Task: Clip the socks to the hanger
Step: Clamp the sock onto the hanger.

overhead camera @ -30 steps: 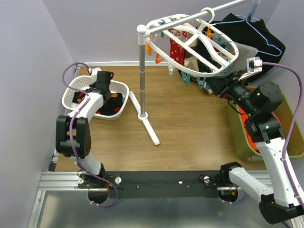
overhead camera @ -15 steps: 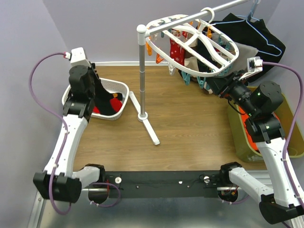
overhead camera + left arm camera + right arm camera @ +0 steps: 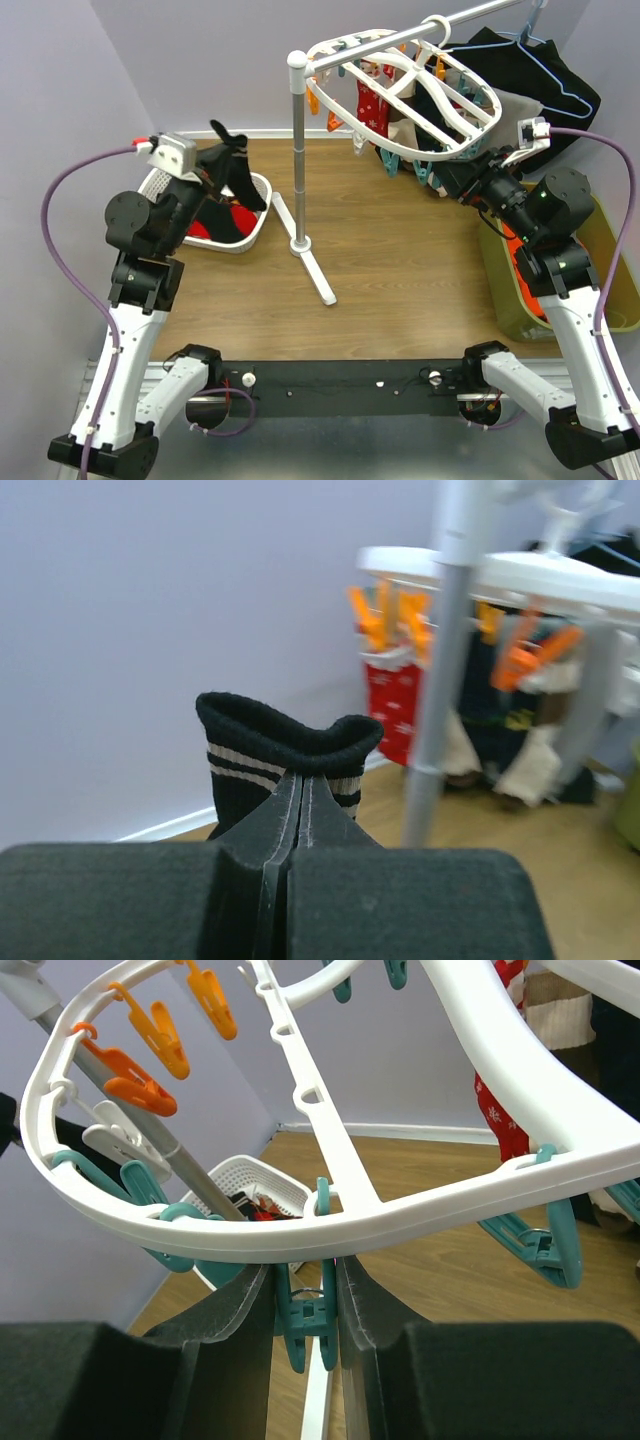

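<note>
My left gripper is shut on the cuff of a black sock with pale stripes, held in the air above the white basket. The left wrist view shows the cuff standing up past the closed left gripper. The white oval hanger hangs from the rail with teal and orange clips, and a red patterned sock is clipped to it. My right gripper sits just under the hanger's rim, its jaws pressed on both sides of a teal clip. More socks lie in the basket.
The white lattice basket stands at the back left. A grey stand pole with floor feet rises at mid-table. A black garment on a blue wire hanger hangs at the back right. An olive bin holding orange cloth stands at the right.
My left arm has risen out of the basket and drawn back toward the front left, carrying the black sock up with it. The right arm and hanger have not moved.
</note>
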### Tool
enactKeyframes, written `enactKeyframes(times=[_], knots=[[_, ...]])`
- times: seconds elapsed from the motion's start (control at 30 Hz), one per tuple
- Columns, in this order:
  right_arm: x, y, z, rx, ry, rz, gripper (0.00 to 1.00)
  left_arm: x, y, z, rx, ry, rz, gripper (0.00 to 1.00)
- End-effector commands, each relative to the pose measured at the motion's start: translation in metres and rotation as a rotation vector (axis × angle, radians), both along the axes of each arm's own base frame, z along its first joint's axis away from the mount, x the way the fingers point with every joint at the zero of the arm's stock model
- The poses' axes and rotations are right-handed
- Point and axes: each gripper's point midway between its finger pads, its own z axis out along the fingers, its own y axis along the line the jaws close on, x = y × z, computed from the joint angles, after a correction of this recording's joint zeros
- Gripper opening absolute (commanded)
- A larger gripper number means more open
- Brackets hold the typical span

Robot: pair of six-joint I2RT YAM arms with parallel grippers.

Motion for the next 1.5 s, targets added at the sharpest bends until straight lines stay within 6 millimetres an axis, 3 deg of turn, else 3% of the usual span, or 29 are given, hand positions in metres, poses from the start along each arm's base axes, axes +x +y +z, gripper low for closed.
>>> enactKeyframes(times=[0.0,0.17,0.2,0.3,0.33,0.47,0.53,0.57,0.6,0.67,0.7,0.77,0.8,1.0,1.47], knots=[[0.000,0.001,-0.006,-0.014,0.037,0.003,0.01,-0.032,-0.063,-0.025,0.049,0.037,-0.317,0.00],[0.002,0.001,-0.005,-0.021,0.034,0.003,0.01,-0.067,-0.115,-0.047,0.015,0.116,-0.525,0.00],[0.002,0.001,-0.003,-0.021,0.029,0.002,0.01,-0.080,-0.133,-0.051,0.010,0.135,-0.594,0.00],[0.002,0.000,-0.002,-0.024,0.024,-0.002,0.01,-0.088,-0.160,-0.060,-0.011,0.175,-0.638,0.00],[0.003,0.000,-0.003,-0.024,0.025,-0.002,0.01,-0.100,-0.176,-0.062,-0.009,0.181,-0.685,0.00],[0.003,0.000,-0.002,-0.027,0.018,0.000,0.01,-0.094,-0.216,-0.068,-0.061,0.217,-0.704,0.00],[0.004,0.000,0.000,-0.025,0.013,-0.005,0.01,-0.085,-0.239,-0.084,-0.069,0.275,-0.708,0.00],[0.004,0.000,-0.001,-0.024,0.013,-0.004,0.01,-0.084,-0.247,-0.077,-0.090,0.262,-0.705,0.00],[0.004,0.000,0.000,-0.021,0.008,-0.004,0.01,-0.077,-0.260,-0.091,-0.079,0.293,-0.694,0.00],[0.004,0.000,0.000,-0.015,0.002,-0.003,0.01,-0.071,-0.272,-0.082,-0.106,0.283,-0.682,0.00],[0.004,0.001,0.000,-0.010,0.003,-0.001,0.01,-0.064,-0.282,-0.091,-0.098,0.304,-0.669,0.00],[0.005,0.001,0.001,-0.003,-0.001,0.000,0.01,-0.058,-0.290,-0.081,-0.119,0.291,-0.650,0.00],[0.005,0.003,0.000,0.001,0.001,0.008,0.01,-0.054,-0.299,-0.089,-0.106,0.305,-0.648,0.00],[0.000,0.008,0.000,0.003,-0.013,0.048,0.01,-0.050,-0.324,-0.090,-0.098,0.305,-0.678,0.00],[-0.003,0.010,-0.010,0.005,0.004,0.061,0.01,-0.039,-0.344,-0.081,-0.108,0.302,-0.677,0.00]])
